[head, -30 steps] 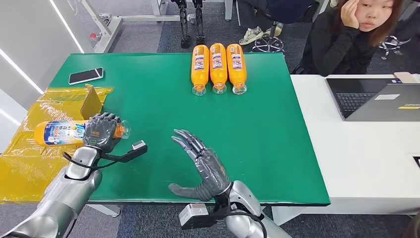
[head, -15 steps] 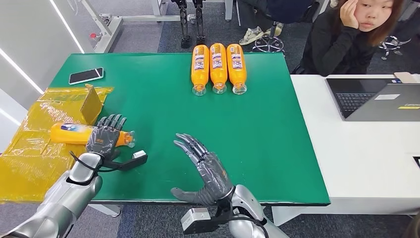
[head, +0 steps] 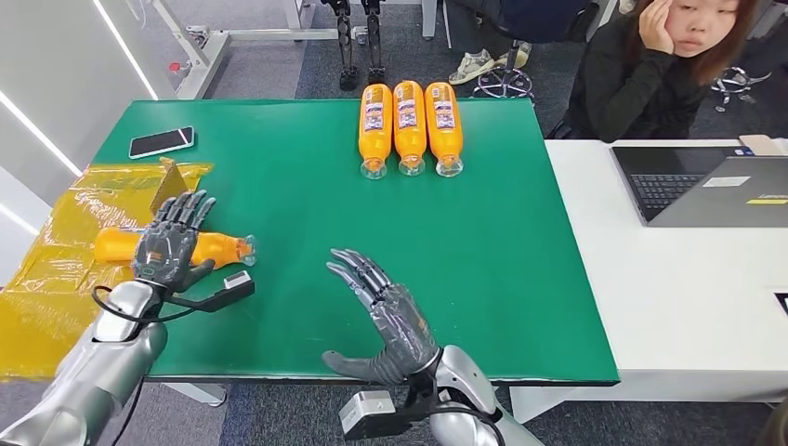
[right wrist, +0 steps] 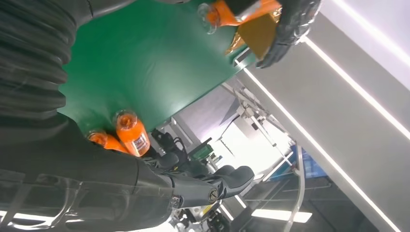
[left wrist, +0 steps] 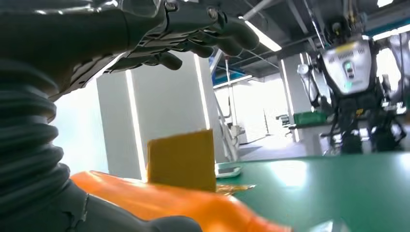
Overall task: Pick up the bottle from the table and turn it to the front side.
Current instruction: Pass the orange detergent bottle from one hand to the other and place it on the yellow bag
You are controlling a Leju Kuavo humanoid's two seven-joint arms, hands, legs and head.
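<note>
Bottle (head: 216,248) lying crosswise, cap rightward, left hand (head: 167,247) fingers spread above, right hand (head: 390,319) spread, empty

Our arms: silver, smooth metallic shells. Our left hand (head: 167,246) and right hand (head: 390,321): dark grey, segmented fingers, glossy plated backs. Black cables loop at both wrists. Small grey camera box clipped at each wrist on black bracket. In wrist views we see grey ribbed cover behind each hand, thick grey thumb, round screw head at finger base.
</note>
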